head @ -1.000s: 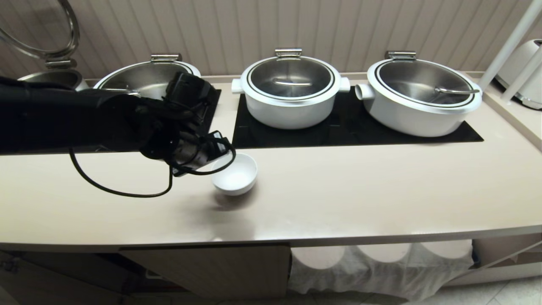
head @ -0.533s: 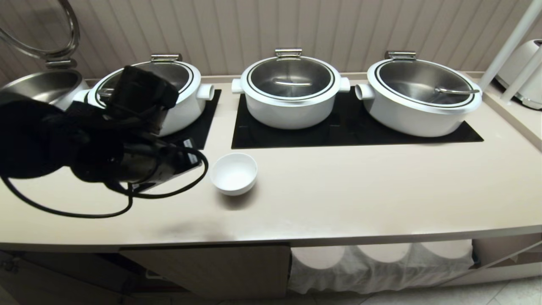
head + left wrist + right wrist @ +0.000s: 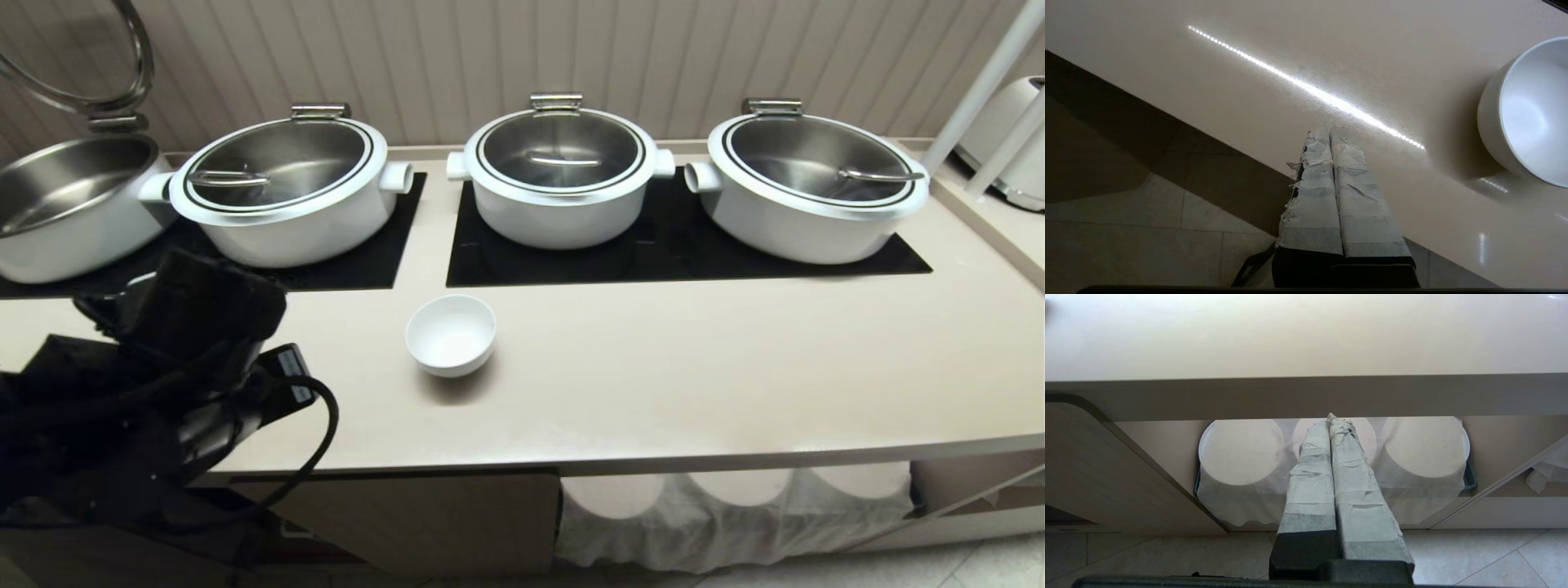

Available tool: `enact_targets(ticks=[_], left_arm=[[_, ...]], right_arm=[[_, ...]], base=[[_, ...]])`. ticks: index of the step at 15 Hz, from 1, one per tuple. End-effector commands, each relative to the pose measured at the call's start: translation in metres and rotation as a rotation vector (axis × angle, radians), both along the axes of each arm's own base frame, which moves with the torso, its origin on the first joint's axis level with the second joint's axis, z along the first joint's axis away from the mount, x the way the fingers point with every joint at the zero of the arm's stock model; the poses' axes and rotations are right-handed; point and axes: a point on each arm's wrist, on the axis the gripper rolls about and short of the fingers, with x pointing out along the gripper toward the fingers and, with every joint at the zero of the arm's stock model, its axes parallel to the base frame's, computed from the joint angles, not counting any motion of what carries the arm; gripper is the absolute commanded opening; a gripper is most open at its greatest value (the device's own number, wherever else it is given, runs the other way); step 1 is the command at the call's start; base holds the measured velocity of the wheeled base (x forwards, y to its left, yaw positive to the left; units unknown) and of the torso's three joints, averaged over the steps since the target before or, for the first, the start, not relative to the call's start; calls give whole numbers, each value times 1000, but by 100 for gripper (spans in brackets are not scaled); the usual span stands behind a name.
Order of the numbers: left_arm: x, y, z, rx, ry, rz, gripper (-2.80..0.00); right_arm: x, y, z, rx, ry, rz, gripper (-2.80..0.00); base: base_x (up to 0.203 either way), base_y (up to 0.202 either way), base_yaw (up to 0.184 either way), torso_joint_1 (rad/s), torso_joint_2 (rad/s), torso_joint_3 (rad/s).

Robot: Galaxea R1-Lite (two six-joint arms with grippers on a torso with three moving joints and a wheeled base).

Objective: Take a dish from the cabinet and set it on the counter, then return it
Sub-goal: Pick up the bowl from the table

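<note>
The dish (image 3: 451, 333), a white deep bowl, stands upright and alone on the cream counter (image 3: 653, 376), just in front of the black glass panels. My left arm (image 3: 188, 359) hangs over the counter's front edge, well left of the bowl. In the left wrist view the left gripper (image 3: 1329, 134) is shut on nothing, its taped fingers pressed together, with the dish (image 3: 1527, 110) off to one side and apart from it. My right gripper (image 3: 1331, 418) is shut and empty, parked below the counter facing the cabinet (image 3: 1106, 469).
Three lidded white pots (image 3: 560, 175) stand on the black panels (image 3: 653, 253), and an open steel pot (image 3: 57, 204) is at far left. Cloth-covered round stacks (image 3: 1241, 451) fill the open shelf under the counter. A cabinet door (image 3: 408, 514) stands open below the front edge.
The left arm has pulled away from the bowl's rim, leftward and toward the counter's front edge, and its fingers have shut. The bowl has stayed in place.
</note>
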Motion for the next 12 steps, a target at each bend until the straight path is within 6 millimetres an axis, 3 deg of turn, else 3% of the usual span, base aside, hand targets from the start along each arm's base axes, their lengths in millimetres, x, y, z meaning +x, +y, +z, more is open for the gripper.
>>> enact_targets(ticks=[1,5,12], left_arm=[[-19,26,7,16,-48,66,-280],[-65,55,2,97,-94,118,-280],[-144,92,-21,322,-174,29,-280]], right_arm=[[0,0,0,0,0,1,-280],[0,0,0,0,-1,0,-280],[0,0,0,0,-1,0,-280]], base=[[0,0,0,0,0,0],[0,0,0,0,0,0],[0,0,0,0,0,0]])
